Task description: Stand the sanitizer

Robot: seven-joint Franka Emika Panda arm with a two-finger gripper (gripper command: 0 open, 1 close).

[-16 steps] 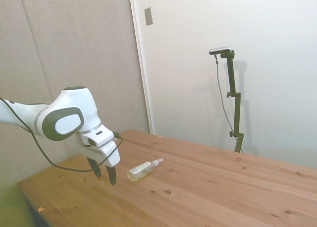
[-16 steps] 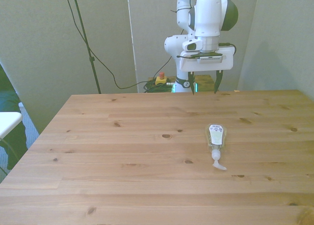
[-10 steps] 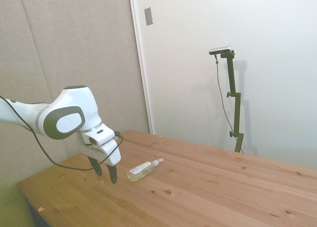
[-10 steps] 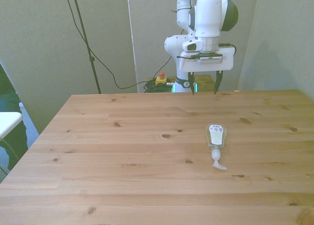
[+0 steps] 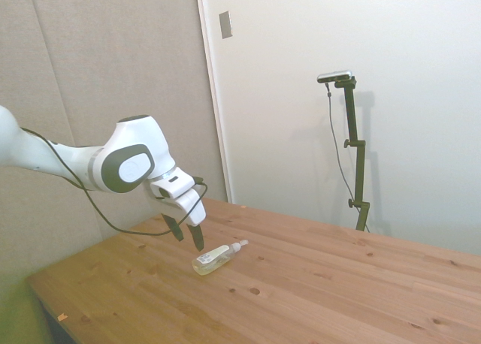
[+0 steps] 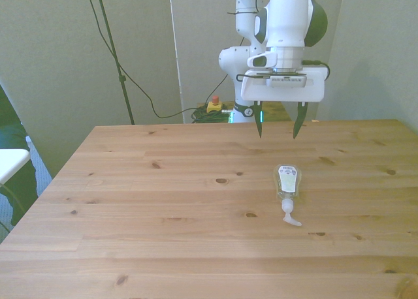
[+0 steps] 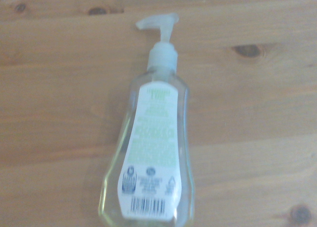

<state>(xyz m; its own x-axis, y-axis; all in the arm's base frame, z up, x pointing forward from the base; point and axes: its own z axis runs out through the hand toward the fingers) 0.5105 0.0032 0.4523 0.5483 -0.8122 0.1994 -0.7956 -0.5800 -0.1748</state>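
The sanitizer [image 5: 212, 259] [image 6: 287, 182] [image 7: 151, 167] lies flat on the wooden table [image 6: 163, 201], a clear bottle with yellowish liquid, a pale label facing up and a white pump nozzle. In the front view its nozzle points toward the near edge. My gripper [image 5: 188, 236] [image 6: 279, 125] hangs open in the air above and just behind the bottle's base end, fingers pointing down, touching nothing. The wrist view looks straight down on the bottle.
A yellow box with a red button [image 6: 213, 105] and cables lie on a raised wooden stand behind the table. A white object [image 6: 10, 160] sits past the table's edge at the front view's left.
The gripper has moved forward from the table's far edge toward the sanitizer and now hangs close above its base end. It stayed open. The bottle has not moved.
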